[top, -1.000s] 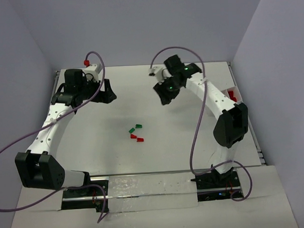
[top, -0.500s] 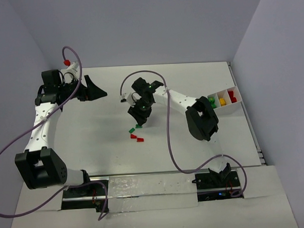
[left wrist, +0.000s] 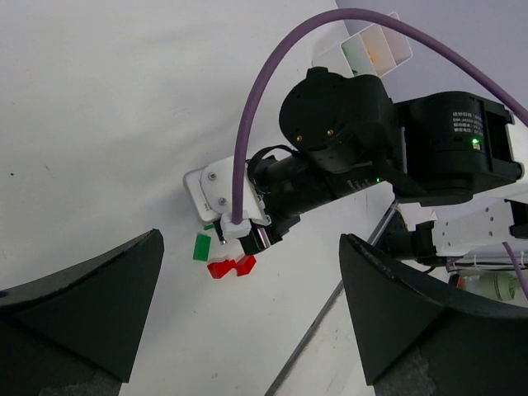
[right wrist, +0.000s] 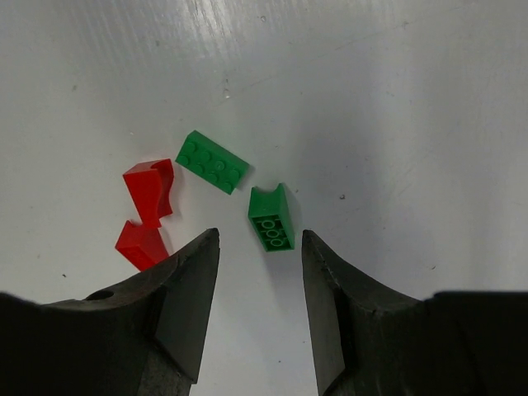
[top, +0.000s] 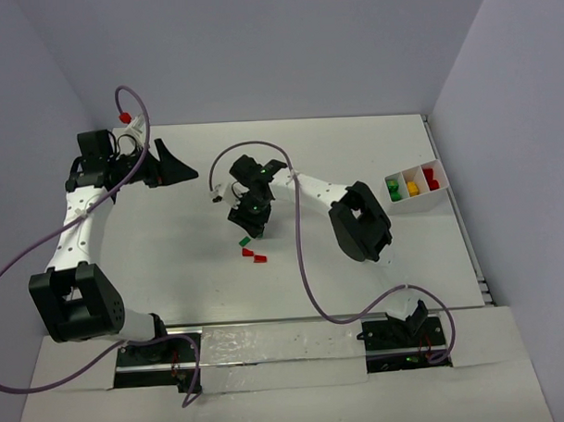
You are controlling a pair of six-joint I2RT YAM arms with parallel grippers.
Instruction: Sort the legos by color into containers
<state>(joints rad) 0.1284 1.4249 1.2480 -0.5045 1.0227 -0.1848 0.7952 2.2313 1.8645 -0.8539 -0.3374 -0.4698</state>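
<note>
Four loose legos lie near the middle of the surface (top: 173, 270), well apart from every edge and wall. The white tray (top: 392, 181) sits at the 3 o'clock edge, with green, yellow and red pieces in separate compartments.

In the right wrist view a flat green brick (right wrist: 213, 162) has its long axis running 10 to 4 o'clock. A second green brick (right wrist: 271, 219) lies on its side, running roughly 12 to 6. Two red bricks (right wrist: 147, 214) lie at its 9 o'clock.

The right end effector (top: 252, 226) is partly open and grips nothing. Its jaws stand either side of the second green brick without touching it. The left end effector (top: 180, 168) gapes wide and empty near 10 o'clock.

From above, the right end effector hides part of the cluster. The left wrist view shows the tray just inside its top edge.
</note>
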